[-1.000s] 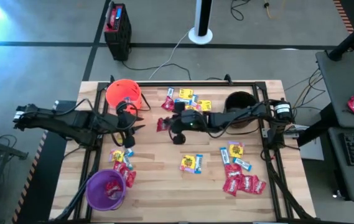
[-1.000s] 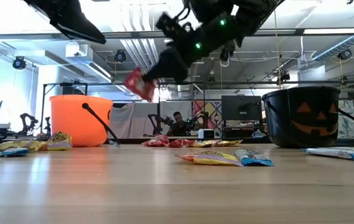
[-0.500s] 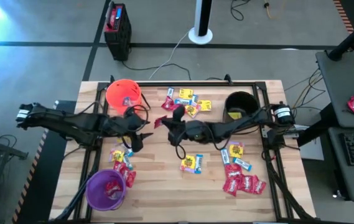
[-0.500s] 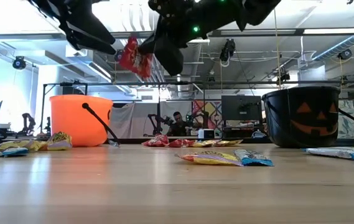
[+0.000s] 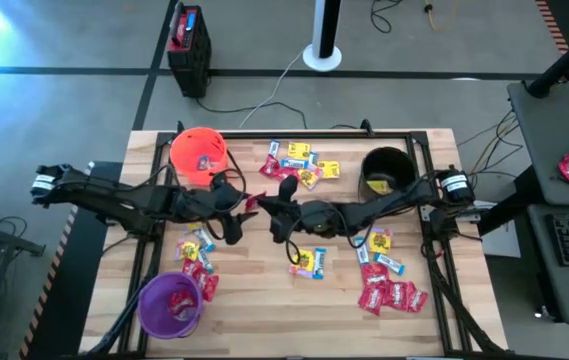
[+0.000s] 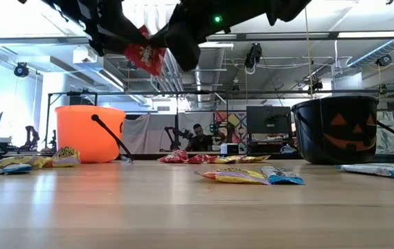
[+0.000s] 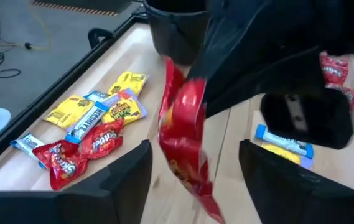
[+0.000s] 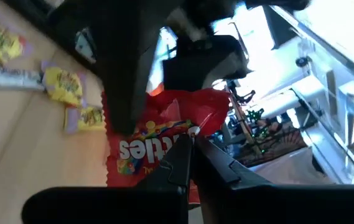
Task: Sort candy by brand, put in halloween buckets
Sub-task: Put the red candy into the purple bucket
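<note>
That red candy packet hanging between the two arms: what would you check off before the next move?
1. Right claw pinching the red candy packet: ok, shut on it.
2. Left claw spread either side of the packet: ok, open, not gripping yet.
3. Packet clear of the table: ok, it hangs in the air.
4. Packet centred between the left fingers: cannot tell, it hangs slanted.
5. Purple bucket already holding red packets, so a likely destination: ok.
6. Orange bucket and black bucket upright: ok.
</note>
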